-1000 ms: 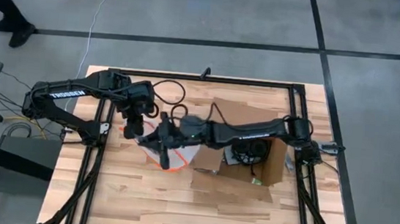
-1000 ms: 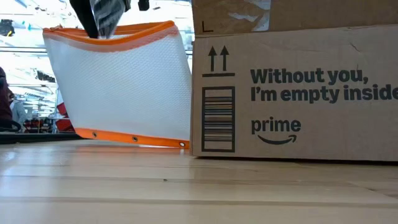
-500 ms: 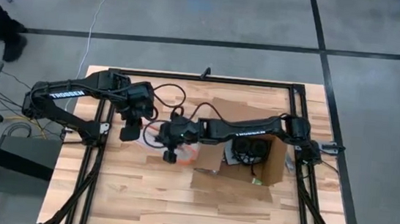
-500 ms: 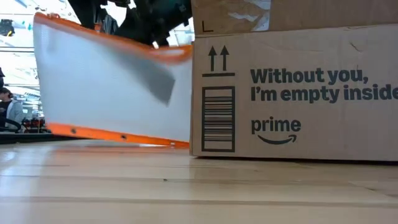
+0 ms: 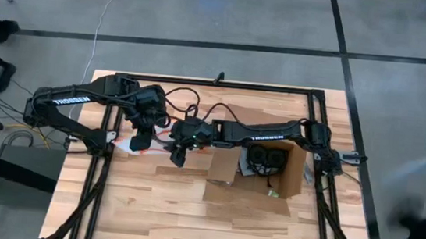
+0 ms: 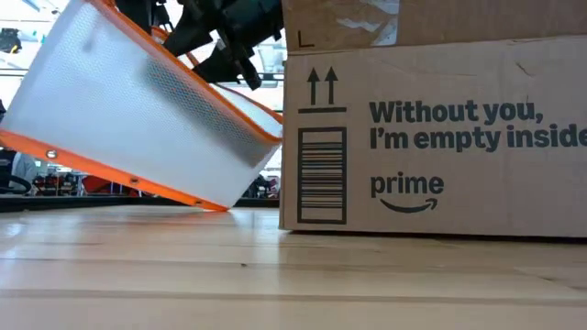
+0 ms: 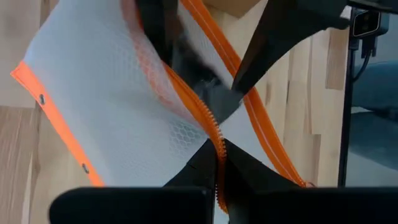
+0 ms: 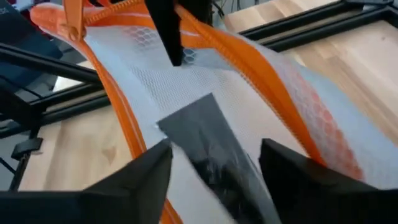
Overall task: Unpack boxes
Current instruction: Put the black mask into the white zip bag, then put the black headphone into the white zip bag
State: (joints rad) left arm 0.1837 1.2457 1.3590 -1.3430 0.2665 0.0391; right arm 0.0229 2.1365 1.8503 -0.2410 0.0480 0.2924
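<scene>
- Box (image 5: 260, 159) sits on the counter (image 5: 188, 219) right of centre, open top up with flaps splayed; in the low view it stands upright just beside the pouch, arrows pointing up, barcode and printed text on the near side
- Box handling, judged: corrugated card, stiff walls but floppy flaps, light for its bulk, slides easily on the wood; best hold is a top wall edge or a flap near its fold, not the taped seams
- Box axis: the printed side runs across the low view, so the long axis looks to lie roughly left-right on the counter; some dark contents show inside from above, too small to identify
- Pouch (image 6: 138, 119) is clear mesh with orange edging and a zip, soft and limp, tilted, held off the counter left of the box; likely light, it sags and swings, so the edging or zip line is the firmest place to pinch
- Left gripper (image 7: 217, 163) is closed, pinching the orange zip line of the pouch, left of centre over the counter
- Right gripper (image 8: 214, 149) reaches across from the box side, fingers spread either side of the mesh with a dark part between them; cannot tell whether it actually grips
- Both arms are busy at the pouch; the box stands untouched by either
</scene>
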